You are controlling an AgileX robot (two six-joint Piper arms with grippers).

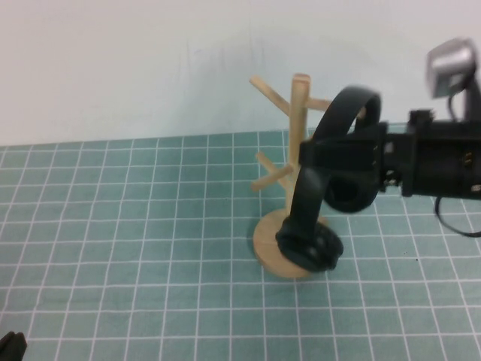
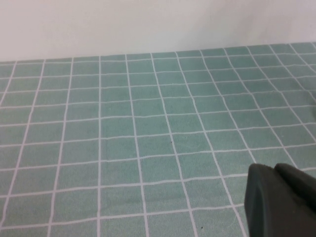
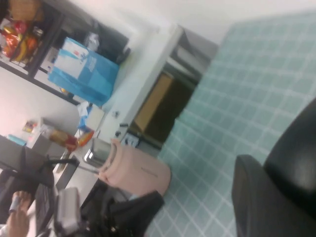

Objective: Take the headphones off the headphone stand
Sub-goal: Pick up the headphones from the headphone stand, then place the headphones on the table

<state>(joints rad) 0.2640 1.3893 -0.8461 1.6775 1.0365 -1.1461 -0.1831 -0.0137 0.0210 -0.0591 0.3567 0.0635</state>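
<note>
The black headphones (image 1: 342, 113) hang tilted against the right side of the light wooden headphone stand (image 1: 299, 120). One ear cup (image 1: 310, 248) is low over the stand's round base, the other sits behind my right gripper. My right gripper (image 1: 322, 154) reaches in from the right and is shut on the headband. In the right wrist view a dark finger (image 3: 256, 197) presses against the black headband (image 3: 296, 148). I cannot tell whether the headband still rests on the upper right peg. My left gripper (image 1: 10, 346) is parked at the near left corner, with its fingers (image 2: 261, 197) together and empty.
A green mat with a white grid (image 1: 135, 226) covers the table, with a white wall behind. The stand's angled pegs (image 1: 267, 94) stick out to the left and right of the post. In the right wrist view, shelves and a pink appliance (image 3: 136, 170) stand beyond the table.
</note>
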